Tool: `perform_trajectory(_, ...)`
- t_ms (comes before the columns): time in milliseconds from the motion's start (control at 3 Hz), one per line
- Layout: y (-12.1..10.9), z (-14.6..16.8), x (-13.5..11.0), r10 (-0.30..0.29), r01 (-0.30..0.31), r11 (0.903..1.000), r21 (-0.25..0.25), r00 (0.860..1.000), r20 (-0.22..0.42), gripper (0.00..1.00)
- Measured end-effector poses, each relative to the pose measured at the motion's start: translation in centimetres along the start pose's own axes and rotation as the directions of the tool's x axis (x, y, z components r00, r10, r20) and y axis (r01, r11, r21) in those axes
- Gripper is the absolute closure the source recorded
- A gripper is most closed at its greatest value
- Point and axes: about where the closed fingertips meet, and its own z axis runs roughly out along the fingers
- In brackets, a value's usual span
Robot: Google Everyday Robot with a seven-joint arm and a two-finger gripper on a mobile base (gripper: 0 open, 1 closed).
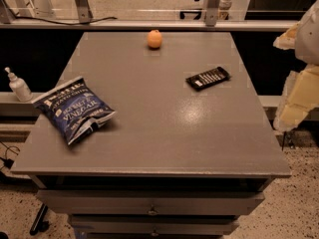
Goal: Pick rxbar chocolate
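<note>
Claw (300, 96) seemingly at right edge, rxbar chocolate (208, 77) on grey table (164, 133), speckled floor (299, 208)

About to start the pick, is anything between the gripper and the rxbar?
Nothing visible. The gripper is past the right edge of the table; the rxbar lies on it, nearer the middle. The orange and chip bag sit farther off, out of the way.

The table's (149, 143) centre and near edge lie bare. The bar (208, 77) at 2 o'clock has free room all round. The orange (154, 39) at 12 and the bag (75, 108) at 9 sit well apart from it. The claw (296, 101) hangs beyond the table's edge at 3.
</note>
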Motion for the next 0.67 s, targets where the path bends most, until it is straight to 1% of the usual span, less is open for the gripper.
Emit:
perform_trajectory(333,0.0,0.0,0.0,0.0,0.0,1.0,0.0,1.0,0.0,0.0)
perform_trajectory(667,-1.4,0.8,-0.7,-0.03,0.03,0.9996,-0.001,0.999,0.023,0.0)
